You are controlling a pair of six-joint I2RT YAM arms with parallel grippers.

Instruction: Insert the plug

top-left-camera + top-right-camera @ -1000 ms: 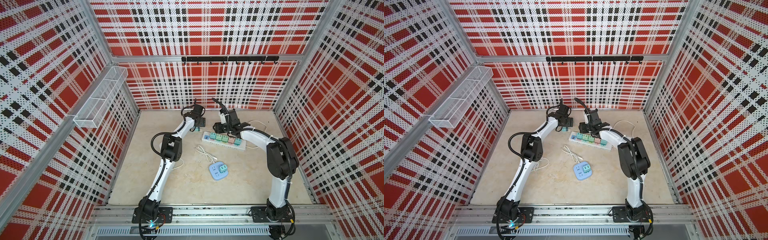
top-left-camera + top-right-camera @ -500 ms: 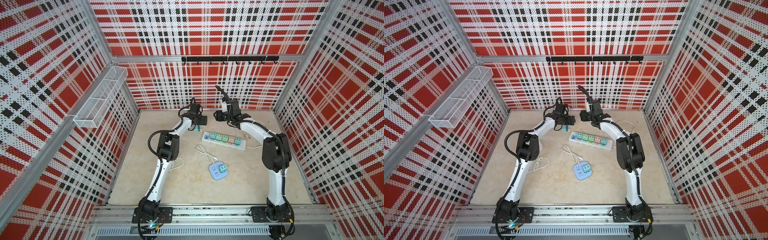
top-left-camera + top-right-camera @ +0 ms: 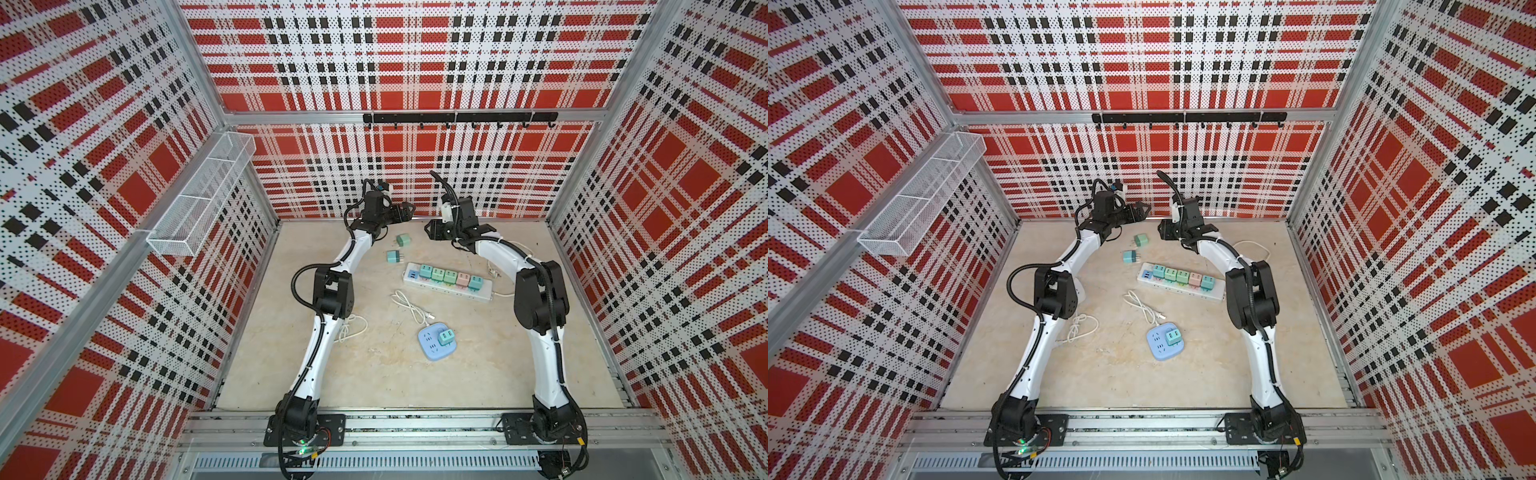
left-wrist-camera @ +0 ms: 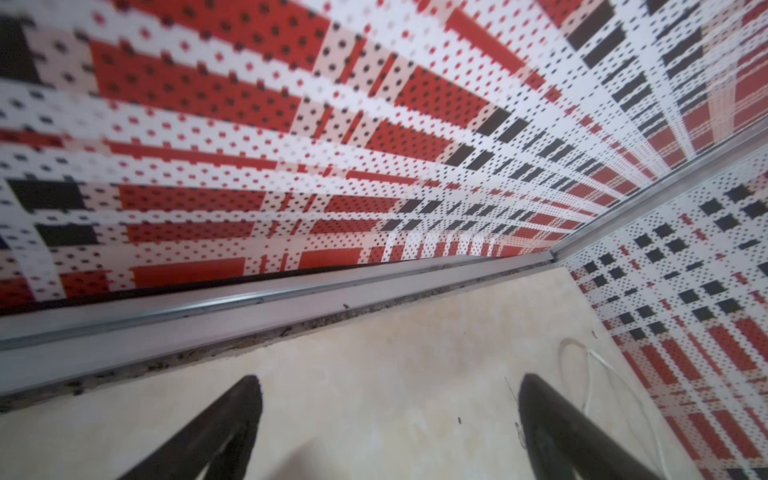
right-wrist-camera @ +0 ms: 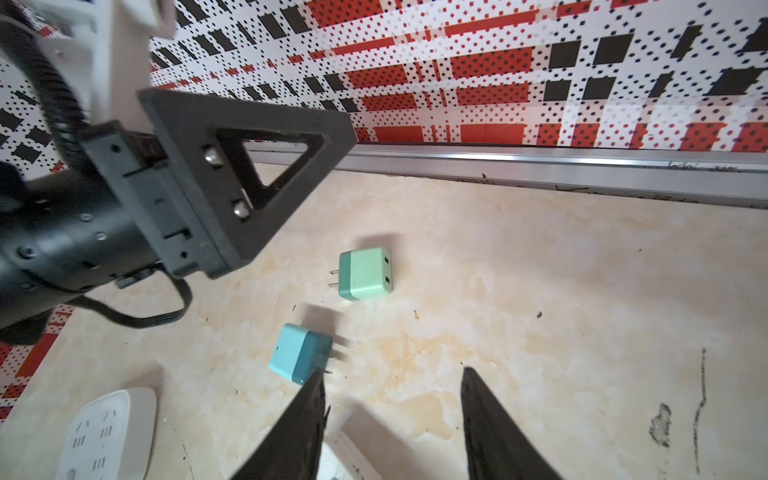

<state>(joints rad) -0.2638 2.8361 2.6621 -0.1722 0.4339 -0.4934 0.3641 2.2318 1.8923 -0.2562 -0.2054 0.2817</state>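
Empty: left hand (image 4: 390, 381) wide, right hand (image 5: 392, 373) part-open. Risk: a fingertip nudge could skid the sideways teal cube plug (image 5: 297, 353).

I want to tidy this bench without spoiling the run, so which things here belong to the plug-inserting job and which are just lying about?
Job in hand:
- green loose plug
- teal loose plug
- white power strip
- blue socket hub, probably, as it shows free sockets

Just lying about:
- white cable
- wire basket on the side wall
- hook rail on the back wall
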